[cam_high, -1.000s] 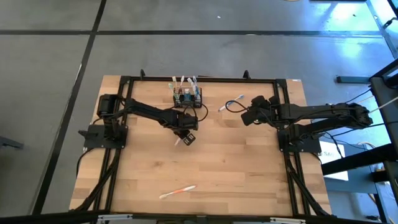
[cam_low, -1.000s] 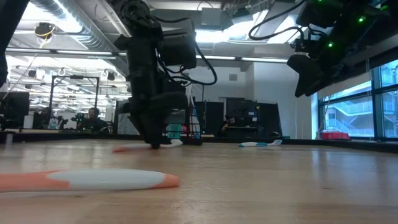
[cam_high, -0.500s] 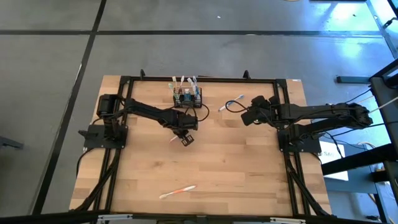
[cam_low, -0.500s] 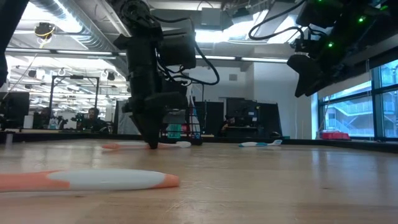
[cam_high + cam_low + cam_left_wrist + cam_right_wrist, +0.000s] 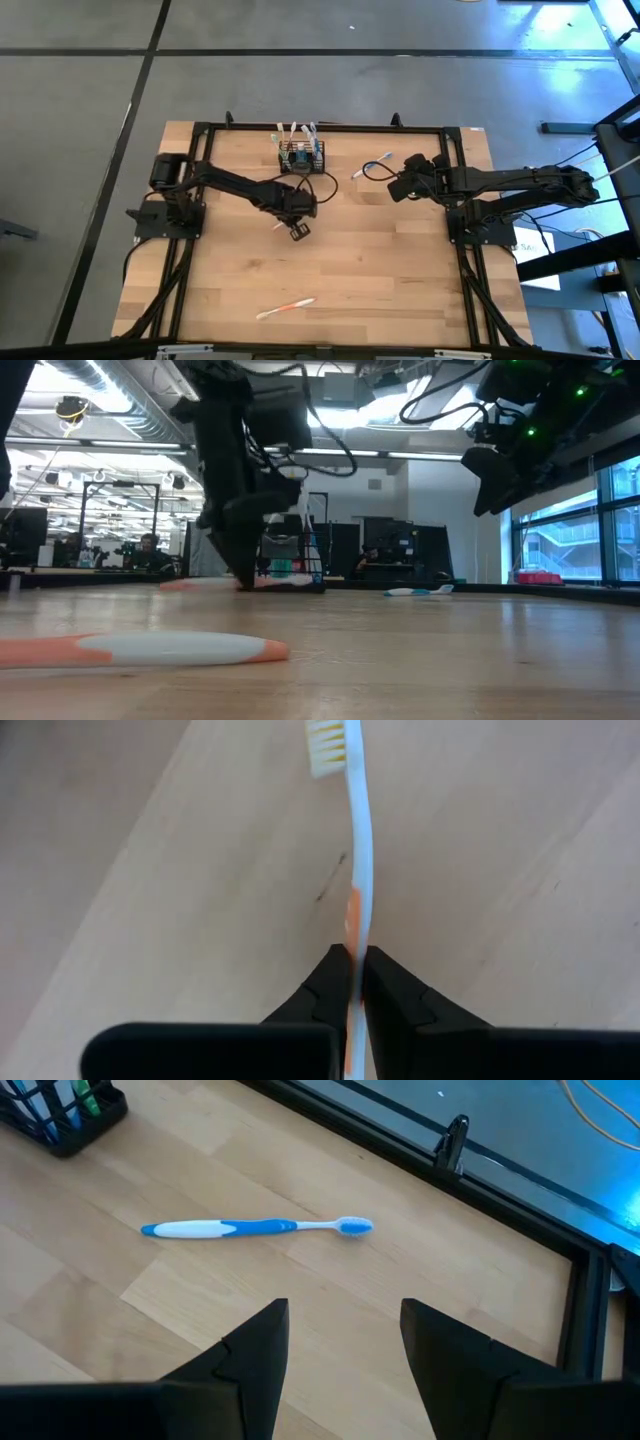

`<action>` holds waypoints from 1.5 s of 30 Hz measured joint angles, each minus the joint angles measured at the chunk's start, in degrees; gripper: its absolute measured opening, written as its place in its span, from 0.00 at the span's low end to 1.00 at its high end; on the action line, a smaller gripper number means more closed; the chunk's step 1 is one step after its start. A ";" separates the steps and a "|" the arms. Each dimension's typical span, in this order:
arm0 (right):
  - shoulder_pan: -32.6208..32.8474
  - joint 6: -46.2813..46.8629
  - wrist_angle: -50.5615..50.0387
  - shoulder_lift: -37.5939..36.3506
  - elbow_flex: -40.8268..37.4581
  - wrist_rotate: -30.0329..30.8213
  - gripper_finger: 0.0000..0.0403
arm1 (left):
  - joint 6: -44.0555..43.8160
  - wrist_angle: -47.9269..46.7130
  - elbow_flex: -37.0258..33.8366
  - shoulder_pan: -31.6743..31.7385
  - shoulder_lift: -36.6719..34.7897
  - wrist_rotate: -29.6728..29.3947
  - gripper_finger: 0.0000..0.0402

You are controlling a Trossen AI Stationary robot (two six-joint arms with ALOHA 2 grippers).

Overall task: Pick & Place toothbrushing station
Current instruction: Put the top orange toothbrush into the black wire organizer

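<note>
Left claw (image 5: 356, 982) is clamped on an orange-and-white toothbrush (image 5: 358, 850) at mid-table. Behind it, at the far edge, stands the toothbrushing station (image 5: 302, 156): black wire mesh, brushes upright. Likely light and rigid; grip its rim wire. Right claw (image 5: 340, 1342) hangs spread, empty.

Grey concrete floor (image 5: 300, 90) surrounds the wooden worktop (image 5: 380, 270). Beyond it, ceiling strip lights (image 5: 400, 456) glow over far desks (image 5: 90, 568); windows (image 5: 560, 545) stand right.
</note>
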 joint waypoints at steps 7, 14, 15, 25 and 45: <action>0.00 0.00 0.29 0.00 0.00 0.04 0.49 | 1.11 2.37 0.03 -2.58 -4.04 -6.29 0.03; 0.00 0.00 0.35 0.00 0.00 0.44 0.49 | 4.60 10.52 0.14 -3.76 -6.29 -10.84 0.03; 0.00 0.00 0.35 0.00 0.00 0.44 0.49 | 5.14 11.64 0.14 -3.84 -6.29 -11.02 0.03; 0.00 0.00 0.33 0.00 0.00 0.44 0.49 | 7.91 22.87 -3.83 -3.91 -6.58 -11.56 0.03; 0.04 0.09 0.71 0.00 0.00 0.44 0.49 | 9.13 50.96 -23.20 -3.84 -17.77 -18.49 0.03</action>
